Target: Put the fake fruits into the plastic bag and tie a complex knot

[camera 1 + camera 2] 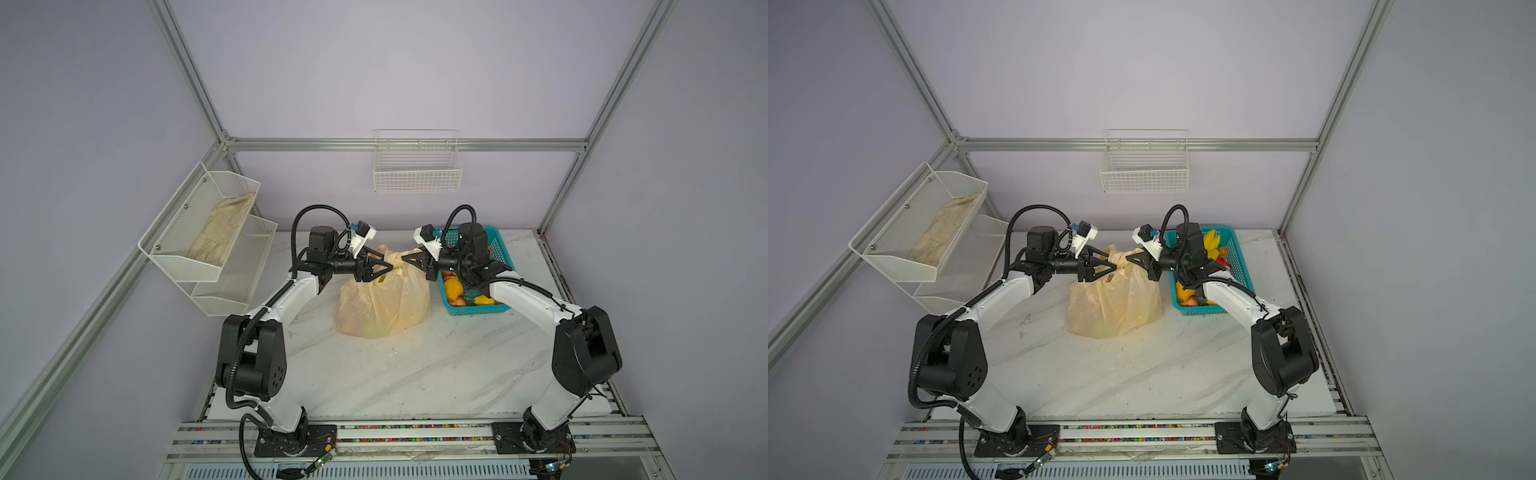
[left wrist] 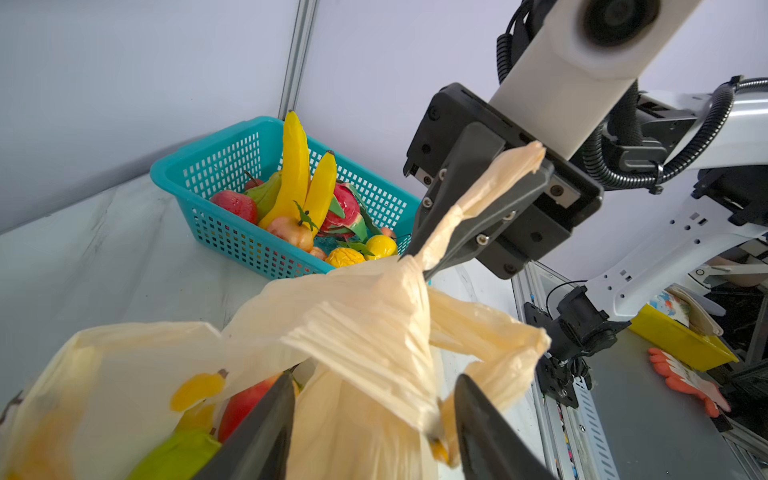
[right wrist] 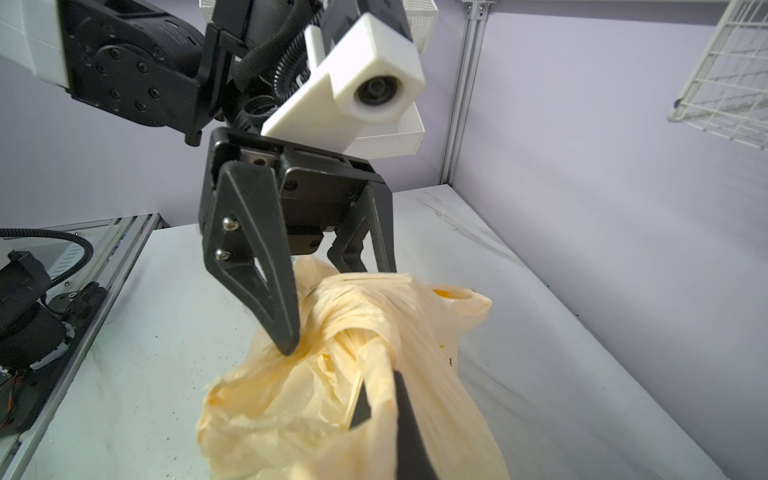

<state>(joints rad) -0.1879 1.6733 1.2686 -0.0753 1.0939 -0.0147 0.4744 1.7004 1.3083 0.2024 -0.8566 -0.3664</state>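
My right gripper (image 2: 419,262) is clenched on a loose handle strip (image 2: 498,178) of the plastic bag (image 1: 382,307). My left gripper (image 2: 374,379) stands released astride the knot (image 3: 357,307), with the bag slumped beneath. I judge the film thin and slippery, so pinch where it is bunched.

Both arms rise from the lower edge in both top views and bend inward, wrists level, grippers meeting tip to tip at mid-frame. Left gripper (image 1: 390,267) has its jaws apart; right gripper (image 1: 405,259) is pinched tight on a bag handle (image 2: 515,162)
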